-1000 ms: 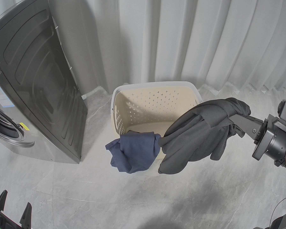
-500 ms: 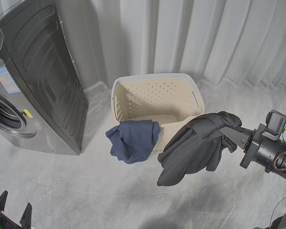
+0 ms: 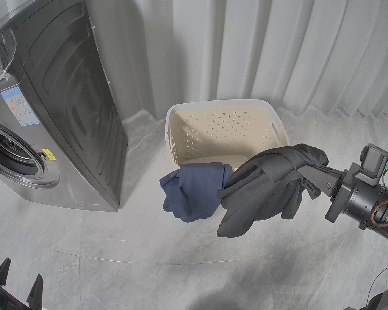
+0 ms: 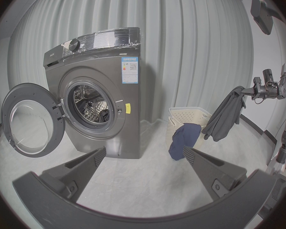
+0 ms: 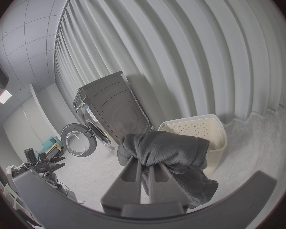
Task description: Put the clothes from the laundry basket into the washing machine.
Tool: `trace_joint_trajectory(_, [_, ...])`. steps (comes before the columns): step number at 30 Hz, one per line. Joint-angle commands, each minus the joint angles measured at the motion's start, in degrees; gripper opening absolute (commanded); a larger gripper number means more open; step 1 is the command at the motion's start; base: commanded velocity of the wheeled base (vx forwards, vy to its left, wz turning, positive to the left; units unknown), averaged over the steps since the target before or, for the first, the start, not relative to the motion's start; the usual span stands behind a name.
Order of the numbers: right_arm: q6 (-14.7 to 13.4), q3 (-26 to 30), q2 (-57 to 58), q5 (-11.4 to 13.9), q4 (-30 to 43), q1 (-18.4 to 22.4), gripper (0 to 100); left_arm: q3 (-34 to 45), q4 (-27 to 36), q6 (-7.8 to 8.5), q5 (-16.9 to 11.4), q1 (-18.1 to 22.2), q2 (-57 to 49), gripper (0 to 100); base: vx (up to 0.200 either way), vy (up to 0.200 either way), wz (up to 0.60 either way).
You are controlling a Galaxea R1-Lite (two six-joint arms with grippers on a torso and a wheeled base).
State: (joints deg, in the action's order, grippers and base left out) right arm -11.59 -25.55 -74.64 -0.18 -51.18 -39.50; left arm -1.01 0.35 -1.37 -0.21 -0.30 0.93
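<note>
One grey garment in right tool shifted toward navy garment.

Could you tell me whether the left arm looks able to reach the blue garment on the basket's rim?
Probably yes: the left end effector is open, bare floor lies between it and the blue garment draped over the basket's near rim, and the grey garment hangs to one side.
</note>
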Motion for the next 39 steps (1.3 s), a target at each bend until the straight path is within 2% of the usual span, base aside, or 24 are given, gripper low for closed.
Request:
trace_joint_trajectory(1, [0.1,0.0,-0.2,0.0,0.0,-0.1,0,0.8,0.0,0.05,0.0,0.0,-0.6,100,0.0,0.2,0.0])
trace_joint_trajectory(30, [0.2,-0.3,-0.1,-0.2,0.0,1.2,0,0.8,0.0,-0.13,0.0,0.0,-0.6,100,0.0,0.2,0.0])
trace_joint_trajectory(31, [0.3,-0.4,-0.1,-0.4,0.1,1.5,0,0.8,0.0,-0.13,0.0,0.0,-0.6,100,0.0,0.2,0.0])
trace_joint_trajectory(35, [0.3,-1.9,-1.2,-4.0,0.1,3.3,0,0.8,0.0,-0.13,0.0,0.0,-0.6,100,0.0,0.2,0.0])
trace_joint_trajectory(39, [0.3,-2.2,-1.6,-5.2,0.2,4.2,0,0.8,-0.1,-0.04,0.0,0.0,-0.6,100,0.0,0.2,0.0])
